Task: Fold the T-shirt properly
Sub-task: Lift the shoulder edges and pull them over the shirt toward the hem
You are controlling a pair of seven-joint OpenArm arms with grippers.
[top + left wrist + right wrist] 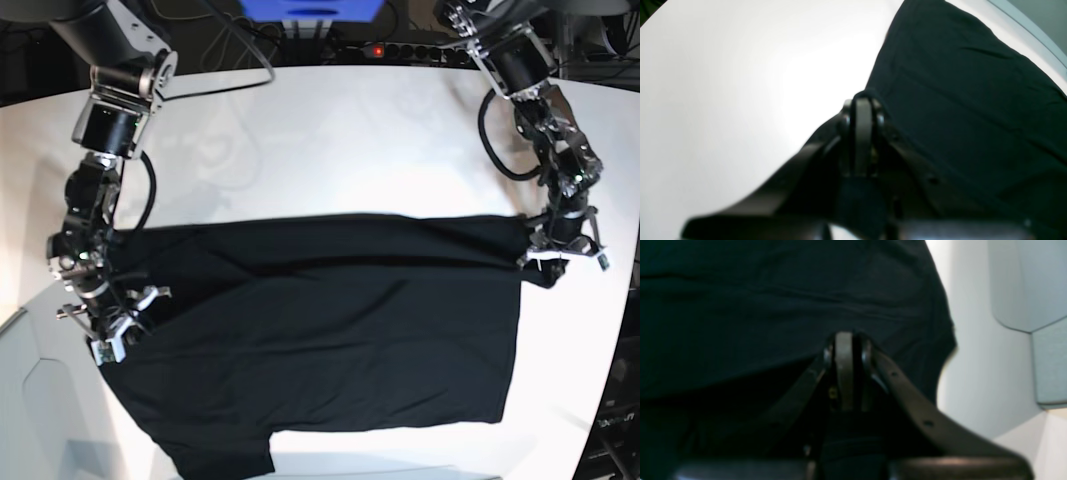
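— Right gripper [112,335], on the base view's left?
— Pressed together on the T-shirt [330,330] edge; the cloth stretches away toward the other arm.
— Left gripper [560,255]?
— Pinching the opposite corner — the black shirt lies long between them on the white table [330,150].
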